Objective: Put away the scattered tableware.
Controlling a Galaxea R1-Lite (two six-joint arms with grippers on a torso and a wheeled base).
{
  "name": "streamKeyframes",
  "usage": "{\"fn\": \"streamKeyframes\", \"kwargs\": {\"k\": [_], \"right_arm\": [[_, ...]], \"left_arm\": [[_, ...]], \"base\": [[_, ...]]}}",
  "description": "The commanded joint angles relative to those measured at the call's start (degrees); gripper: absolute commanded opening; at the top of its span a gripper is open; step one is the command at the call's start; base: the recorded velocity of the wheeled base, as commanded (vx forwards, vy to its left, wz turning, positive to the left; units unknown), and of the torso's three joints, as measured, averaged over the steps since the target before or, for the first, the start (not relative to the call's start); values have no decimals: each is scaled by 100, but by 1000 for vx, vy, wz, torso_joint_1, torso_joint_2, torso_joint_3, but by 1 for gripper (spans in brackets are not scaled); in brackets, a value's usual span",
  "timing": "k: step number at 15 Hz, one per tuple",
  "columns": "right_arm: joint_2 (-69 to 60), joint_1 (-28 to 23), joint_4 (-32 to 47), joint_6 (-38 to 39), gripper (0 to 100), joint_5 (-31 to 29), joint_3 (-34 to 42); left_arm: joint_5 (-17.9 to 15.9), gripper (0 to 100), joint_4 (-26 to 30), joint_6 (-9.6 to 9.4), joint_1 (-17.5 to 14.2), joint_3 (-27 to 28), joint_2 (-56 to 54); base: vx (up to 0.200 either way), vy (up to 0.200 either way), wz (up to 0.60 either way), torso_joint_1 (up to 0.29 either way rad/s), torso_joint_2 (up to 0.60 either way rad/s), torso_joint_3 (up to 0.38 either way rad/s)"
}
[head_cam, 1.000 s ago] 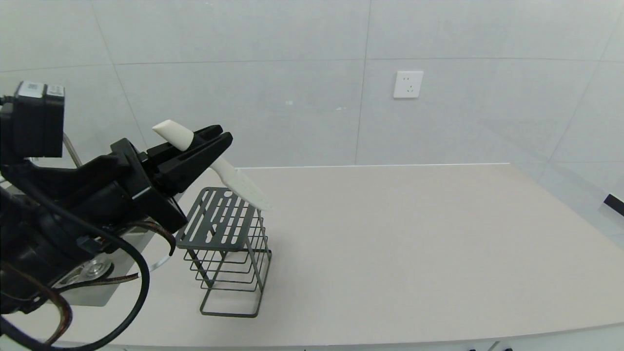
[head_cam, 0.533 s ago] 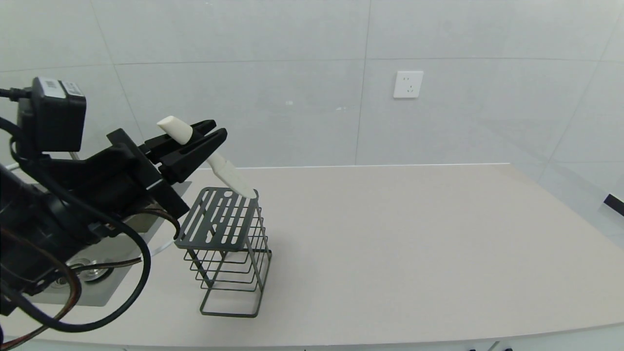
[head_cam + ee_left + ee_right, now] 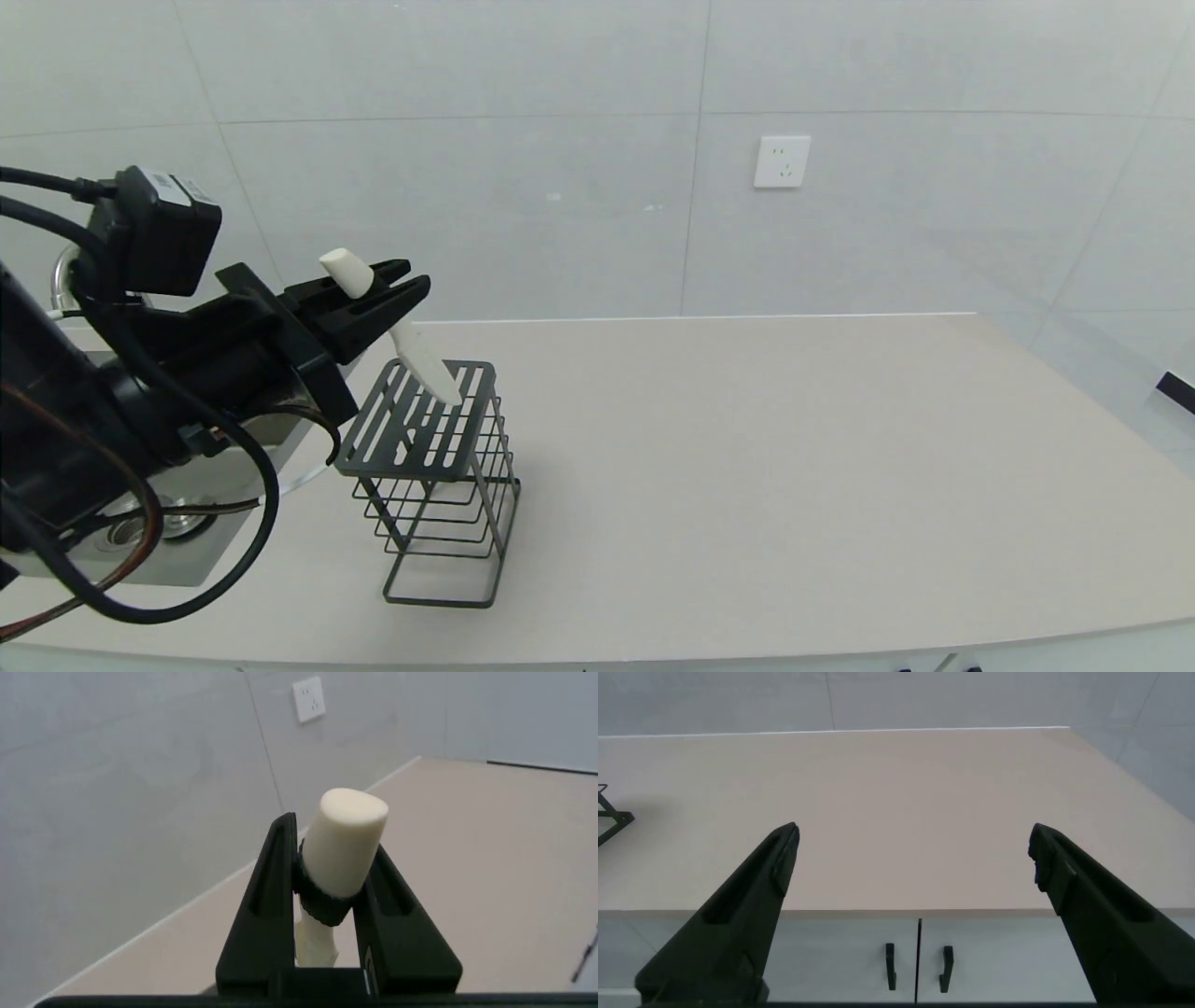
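A white knife (image 3: 422, 355) is pinched by the left gripper (image 3: 416, 274), tip at the rack (image 3: 415, 431)'s slotted top, beside a sink (image 3: 177, 562). The right gripper (image 3: 912, 836) is spread.

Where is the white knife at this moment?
Head view, left side: the left gripper holds the white knife, tip down over the slotted top of the wire rack.

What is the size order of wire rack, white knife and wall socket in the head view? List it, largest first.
1. wire rack
2. white knife
3. wall socket, farther off, so its true size is unsure.
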State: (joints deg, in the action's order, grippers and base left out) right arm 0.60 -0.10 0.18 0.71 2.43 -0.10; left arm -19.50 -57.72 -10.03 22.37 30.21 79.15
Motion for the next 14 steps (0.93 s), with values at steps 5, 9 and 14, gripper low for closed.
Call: {"fn": "streamKeyframes", "kwargs": {"k": [5, 9, 14], "right_arm": [[19, 1, -1, 0, 100, 4, 1], [19, 1, -1, 0, 100, 4, 1], [19, 1, -1, 0, 100, 4, 1]], "left_arm": [[34, 0, 15, 1, 31, 90, -5], [166, 0, 7, 1, 39, 90, 188], [175, 0, -20, -7, 75, 117, 346]], "base": [[0, 0, 0, 0, 0, 0], [0, 0, 0, 0, 0, 0], [0, 0, 0, 0, 0, 0]]}}
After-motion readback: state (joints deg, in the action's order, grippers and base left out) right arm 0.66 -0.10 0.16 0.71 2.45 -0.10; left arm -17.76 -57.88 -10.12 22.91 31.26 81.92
